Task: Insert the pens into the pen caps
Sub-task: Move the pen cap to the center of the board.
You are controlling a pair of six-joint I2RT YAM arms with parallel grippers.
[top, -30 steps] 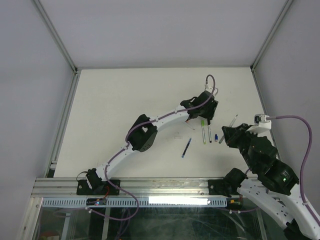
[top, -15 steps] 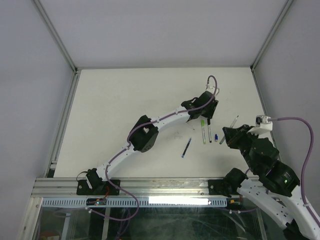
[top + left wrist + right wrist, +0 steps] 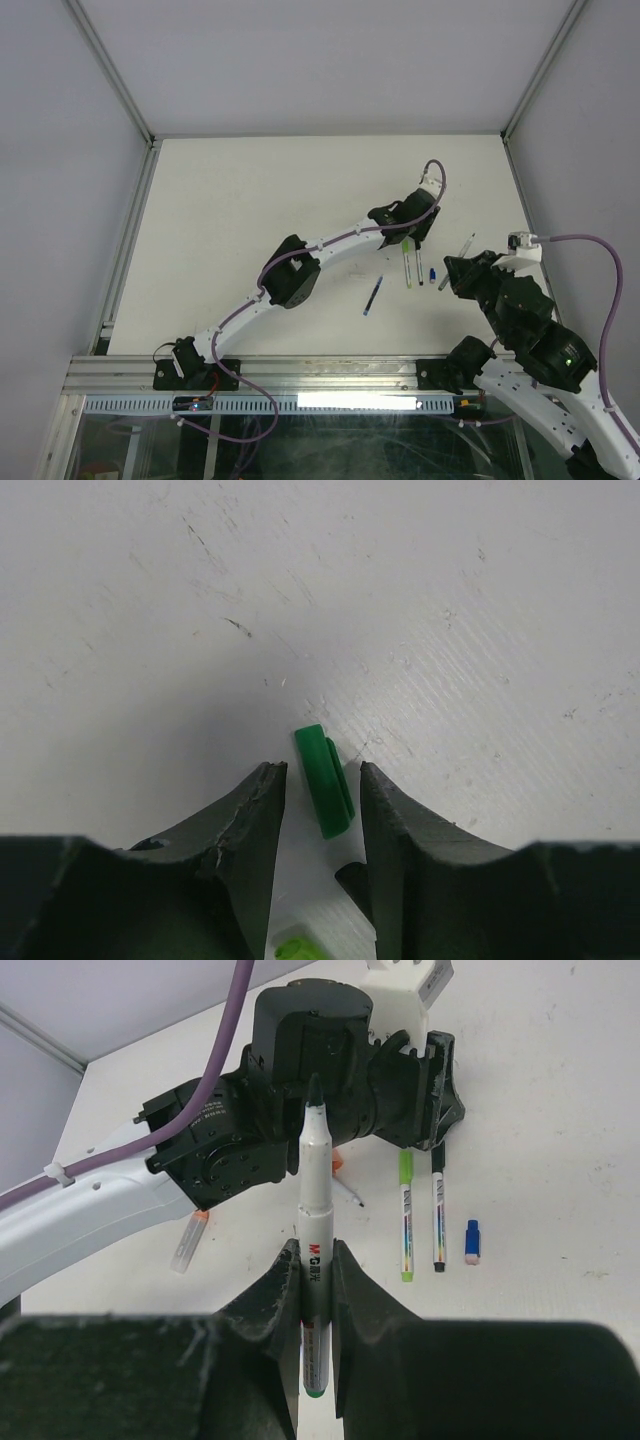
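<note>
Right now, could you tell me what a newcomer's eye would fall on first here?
The right tool clamps an uncapped white pen, its dark tip pointing at the left arm. The left tool straddles a green cap lying on the table, jaws apart either side.

green cap (image 3: 322, 780); blue cap (image 3: 473, 1241); white pen (image 3: 317, 1210)
</note>
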